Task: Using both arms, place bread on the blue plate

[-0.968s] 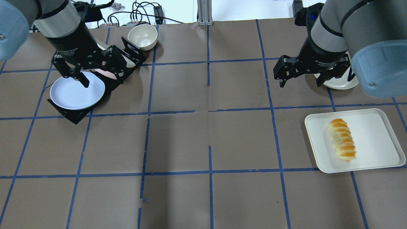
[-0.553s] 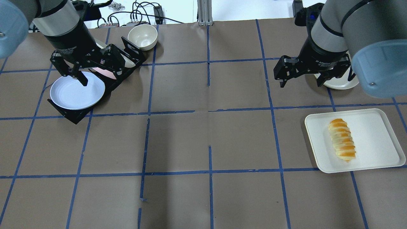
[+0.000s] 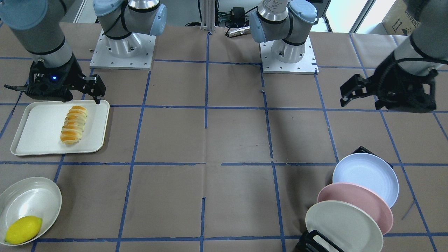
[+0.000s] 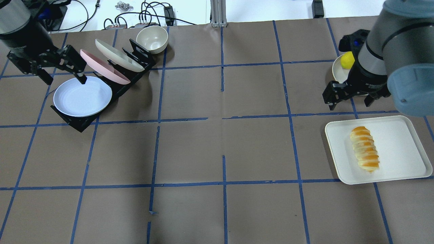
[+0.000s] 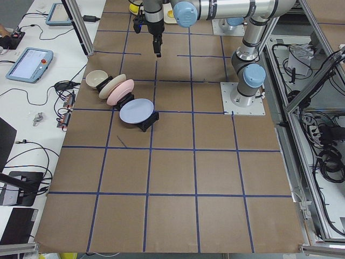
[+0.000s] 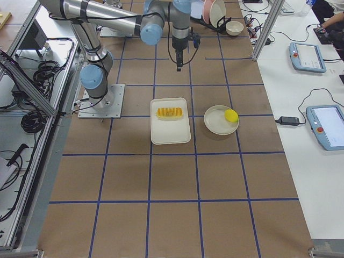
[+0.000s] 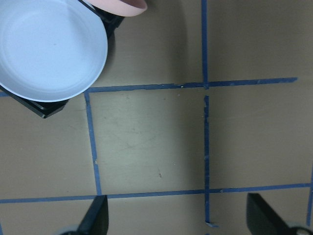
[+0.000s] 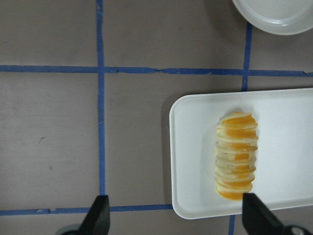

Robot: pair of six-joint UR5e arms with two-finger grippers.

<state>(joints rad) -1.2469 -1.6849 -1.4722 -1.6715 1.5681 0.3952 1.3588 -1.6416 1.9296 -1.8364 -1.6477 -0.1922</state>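
The striped orange and cream bread [image 4: 364, 148] lies on a white tray [image 4: 400, 142] at the right; it also shows in the right wrist view [image 8: 236, 155] and the front view [image 3: 73, 125]. The blue plate [image 4: 82, 96] leans in the front slot of a black rack [image 4: 81, 124] at the back left, and shows in the left wrist view [image 7: 49, 49]. My left gripper [image 4: 65, 80] is open and empty, above the plate's back edge. My right gripper [image 4: 351, 101] is open and empty, just behind the tray's back left corner.
A pink plate [image 4: 105, 66] and a cream plate [image 4: 118, 56] stand in the same rack behind the blue one. A cream bowl [image 4: 152, 39] sits behind the rack. A yellow lemon [image 4: 347, 60] lies in a white bowl [image 4: 339, 73] behind the tray.
My left gripper has moved left and back off the rack, uncovering the pink and cream plates. My right gripper has moved right and nearer to the tray. Both stay open.
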